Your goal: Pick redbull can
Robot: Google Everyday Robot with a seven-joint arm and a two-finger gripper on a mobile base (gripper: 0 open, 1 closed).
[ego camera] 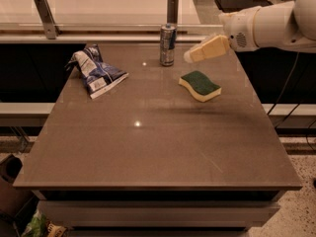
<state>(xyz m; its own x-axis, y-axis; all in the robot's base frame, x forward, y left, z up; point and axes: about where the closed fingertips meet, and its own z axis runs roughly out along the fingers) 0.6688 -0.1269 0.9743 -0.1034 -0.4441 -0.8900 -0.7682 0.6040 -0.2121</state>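
I see the redbull can standing up at the far edge of the brown table, just left of my gripper. The gripper hangs in the air, not touching the can. I cannot tell if it is wide or narrow. A green and yellow sponge lies under the gripper. A crumpled blue and white bag lies far to its left.
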